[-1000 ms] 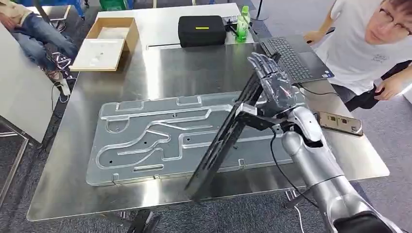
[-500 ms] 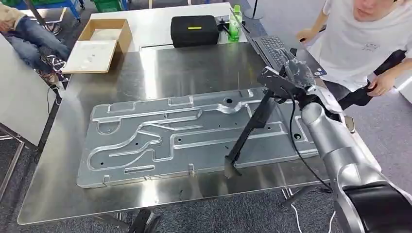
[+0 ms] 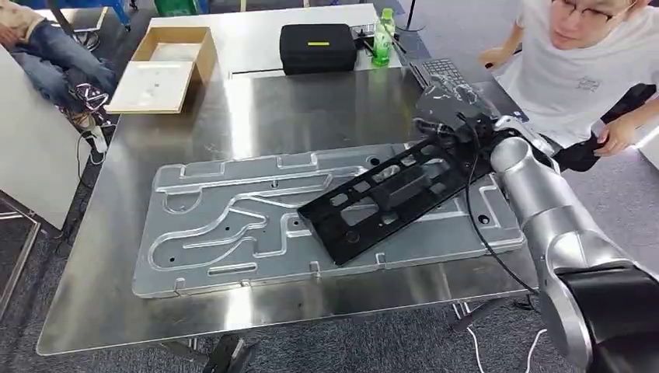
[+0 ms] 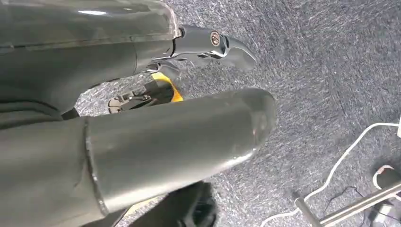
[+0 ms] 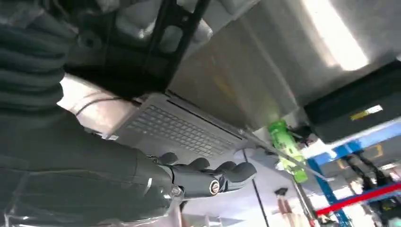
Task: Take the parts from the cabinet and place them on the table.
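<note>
**Black frame part lying on the aluminium plate**

The steel table [image 3: 256,116] stands on grey carpet, with a white table adjoining its far edge. A large machined aluminium plate [image 3: 233,225] lies flat on the steel table and serves as the landmark here.

Head view: the black frame part [image 3: 388,198] lies across the right half of the aluminium plate. Its long axis runs diagonally, from the plate's near middle up to the plate's far right corner. The right hand [image 3: 451,116] sits at the far right end of the part; from this view it cannot be determined whether the fingers grip the part or merely rest on it. Beyond the plate's far edge stand a black case [image 3: 317,48] and a green bottle [image 3: 381,39]; a wooden box [image 3: 167,66] lies beyond the plate's far left corner. A laptop [image 3: 443,74] sits beyond the plate's far right corner, and a seated person in a white shirt [image 3: 579,78] is to the right of it.

Right wrist view: the hand's fingers [image 5: 227,172] appear stretched out with nothing visible between them, above the laptop keyboard.

Left wrist view: the left hand [image 4: 213,45] hangs over the carpet, fingers apart, holding nothing.
</note>
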